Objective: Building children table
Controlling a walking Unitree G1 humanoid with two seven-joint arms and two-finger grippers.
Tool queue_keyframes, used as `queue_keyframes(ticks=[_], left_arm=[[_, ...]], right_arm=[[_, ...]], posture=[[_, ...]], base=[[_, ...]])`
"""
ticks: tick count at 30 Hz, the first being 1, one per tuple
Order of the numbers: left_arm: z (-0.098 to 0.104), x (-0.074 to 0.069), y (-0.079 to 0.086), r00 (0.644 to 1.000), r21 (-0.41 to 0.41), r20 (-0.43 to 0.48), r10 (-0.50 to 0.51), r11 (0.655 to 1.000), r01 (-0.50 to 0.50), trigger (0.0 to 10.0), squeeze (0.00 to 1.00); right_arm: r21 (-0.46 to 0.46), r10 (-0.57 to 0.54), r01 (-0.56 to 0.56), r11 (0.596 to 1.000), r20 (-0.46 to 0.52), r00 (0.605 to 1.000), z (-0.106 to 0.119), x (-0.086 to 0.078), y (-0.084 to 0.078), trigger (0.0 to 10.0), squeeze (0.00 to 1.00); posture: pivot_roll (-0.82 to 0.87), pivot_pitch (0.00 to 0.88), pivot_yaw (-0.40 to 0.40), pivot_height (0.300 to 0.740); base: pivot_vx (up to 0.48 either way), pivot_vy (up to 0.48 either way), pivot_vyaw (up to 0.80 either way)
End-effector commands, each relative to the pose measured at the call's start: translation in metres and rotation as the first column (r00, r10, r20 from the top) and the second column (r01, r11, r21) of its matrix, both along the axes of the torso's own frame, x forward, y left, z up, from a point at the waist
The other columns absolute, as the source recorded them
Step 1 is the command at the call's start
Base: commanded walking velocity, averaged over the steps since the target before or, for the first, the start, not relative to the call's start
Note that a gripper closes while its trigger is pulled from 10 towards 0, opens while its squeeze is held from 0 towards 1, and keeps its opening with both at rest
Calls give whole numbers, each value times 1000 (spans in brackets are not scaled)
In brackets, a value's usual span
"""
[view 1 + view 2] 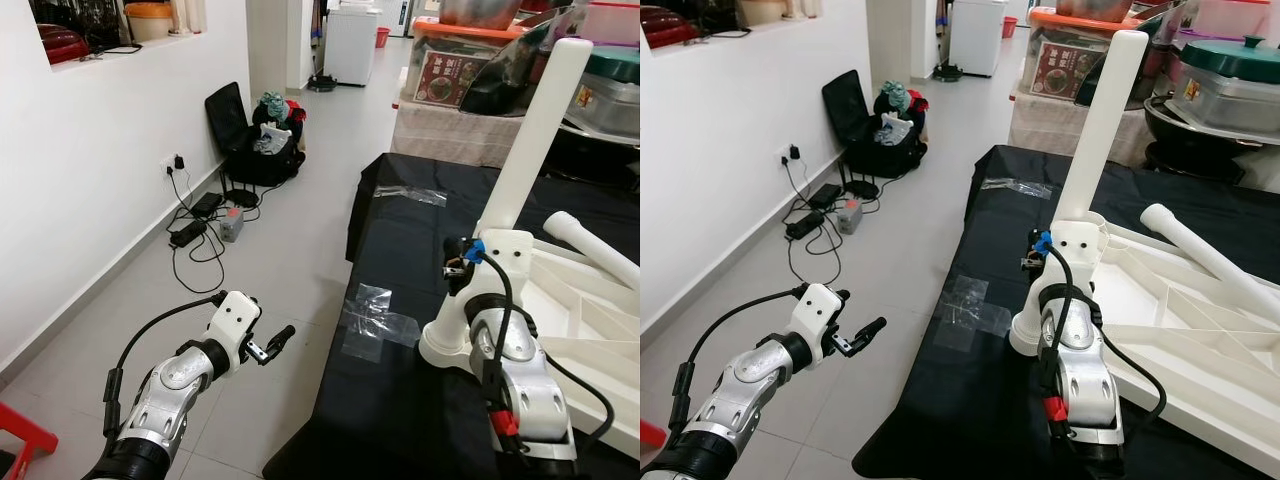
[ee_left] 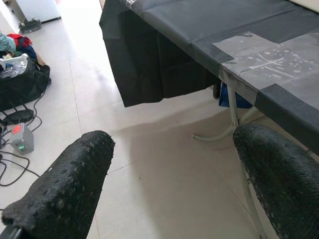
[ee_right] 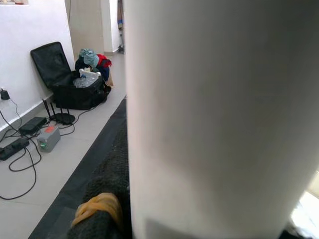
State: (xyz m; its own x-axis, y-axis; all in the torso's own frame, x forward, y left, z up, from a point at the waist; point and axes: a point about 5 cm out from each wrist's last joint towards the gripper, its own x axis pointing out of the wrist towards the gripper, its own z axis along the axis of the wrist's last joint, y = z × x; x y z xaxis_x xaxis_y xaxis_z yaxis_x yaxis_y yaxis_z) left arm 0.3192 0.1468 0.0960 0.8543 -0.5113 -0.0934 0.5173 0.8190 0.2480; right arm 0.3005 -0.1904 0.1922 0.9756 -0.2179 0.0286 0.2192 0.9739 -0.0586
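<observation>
Tabletop (image 1: 590,320), white plastic and turned underside up, lies on the black-covered surface (image 1: 400,400) at the robot's right, its ribs facing upward. One white leg (image 1: 535,130) stands upright in the corner socket nearest the surface's left edge, leaning slightly. A second white leg (image 1: 590,248) lies loose across the tabletop's underside, further right.

The right claw (image 1: 456,272) is at the base of the upright leg, just above the socket; in the right wrist view the leg (image 3: 219,114) stands very close before the camera and one black finger (image 3: 107,186) touches its side, so the claw seems to be gripping the leg, though the other finger is hidden behind it.

The left claw (image 1: 272,345) hangs out over the tiled floor (image 1: 270,260), left of the surface and well apart from it, holding nothing. In the left wrist view its two fingers (image 2: 65,186) are spread wide with floor between them.

Patches of clear tape (image 1: 375,320) are stuck to the black cover near its left edge. Against the wall on the left sit an open black bag (image 1: 255,135) with clothes, and cables with power adapters (image 1: 200,225) on the floor.
</observation>
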Motion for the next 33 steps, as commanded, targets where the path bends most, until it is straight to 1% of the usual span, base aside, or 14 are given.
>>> queue_keyframes(ticks=[1, 2, 3, 9, 10, 16, 17, 19, 21, 23, 25, 26, 30, 33], left_arm=[[-3, 0, -3, 1000, 9, -7, -8, 1000, 8, 10000, 0], [-3, 0, -3, 1000, 8, -7, -7, 1000, 7, 10000, 0], [-4, 0, -3, 1000, 8, -7, -7, 1000, 7, 10000, 0], [-4, -1, -3, 1000, 6, -9, -7, 1000, 7, 10000, 0], [-4, -1, -4, 1000, 5, -9, -8, 1000, 8, 10000, 0], [-4, -1, -3, 1000, 6, -9, -7, 1000, 7, 10000, 0], [-4, -1, -3, 1000, 6, -8, -7, 1000, 7, 10000, 0], [-4, -1, -3, 1000, 7, -8, -7, 1000, 7, 10000, 0], [-4, -1, -3, 1000, 7, -8, -7, 1000, 7, 10000, 0], [-3, 0, -2, 1000, 10, -6, -6, 1000, 6, 10000, 0], [-3, 0, -2, 1000, 10, -6, -6, 1000, 6, 10000, 0], [-3, 0, -2, 1000, 10, -4, -5, 1000, 5, 10000, 0], [-3, 0, -2, 1000, 10, -3, -4, 1000, 5, 10000, 0], [-2, 0, 0, 1000, 14, -2, -4, 1000, 4, 10000, 0]], right_arm=[[-41, -77, 71, 997, -179, 981, -31, -6, -10, 3137, 0], [-32, -80, 76, 997, -181, 980, -30, -6, -10, 3137, 0], [-17, -81, 79, 997, -166, 983, -28, -6, -10, 10000, 1000], [29, -1, 6, 1000, -145, 989, -23, -5, -3, 10000, 1000], [44, 36, -30, 999, -128, 991, -20, -3, -1, 10000, 0], [34, 127, -125, 992, -60, 990, -9, 1, 2, 10000, 0], [22, 200, -200, 980, -8, 980, 0, 4, 2, 10000, 0], [-54, 396, -393, 918, 49, 917, 15, 12, -3, 10000, 0], [-54, 396, -393, 918, 49, 917, 15, 12, -3, 10000, 0], [-112, 565, -563, 819, -15, 825, 13, 24, -15, 10000, 0], [-112, 565, -563, 819, -15, 825, 13, 24, -15, 10000, 0], [-100, 629, -632, 768, -67, 775, 7, 32, -23, 10000, 0], [-79, 683, -691, 718, -110, 722, 1, 39, -22, 10000, 0], [-43, 750, -761, 647, -147, 645, -7, 50, -14, 10000, 0]], posture=[[43, 0, -79, 740], [43, 0, -79, 740], [42, 0, -80, 740], [42, 0, -80, 740], [42, 0, -80, 740], [44, 0, -81, 740], [45, 0, -79, 740], [48, 0, -80, 740], [48, 0, -80, 740], [58, 0, -87, 740], [58, 0, -87, 740], [66, 0, -89, 740], [80, 0, -94, 740], [95, 0, -98, 740]], base=[[0, 0, 0], [0, 0, 0], [0, 0, 0], [0, 0, 0], [0, 0, 0], [0, 0, 0], [0, 0, 0], [0, 0, 0], [0, 0, 0], [0, 0, 0], [0, 0, 0], [0, 0, 0], [0, 0, 0], [0, 0, 0]])
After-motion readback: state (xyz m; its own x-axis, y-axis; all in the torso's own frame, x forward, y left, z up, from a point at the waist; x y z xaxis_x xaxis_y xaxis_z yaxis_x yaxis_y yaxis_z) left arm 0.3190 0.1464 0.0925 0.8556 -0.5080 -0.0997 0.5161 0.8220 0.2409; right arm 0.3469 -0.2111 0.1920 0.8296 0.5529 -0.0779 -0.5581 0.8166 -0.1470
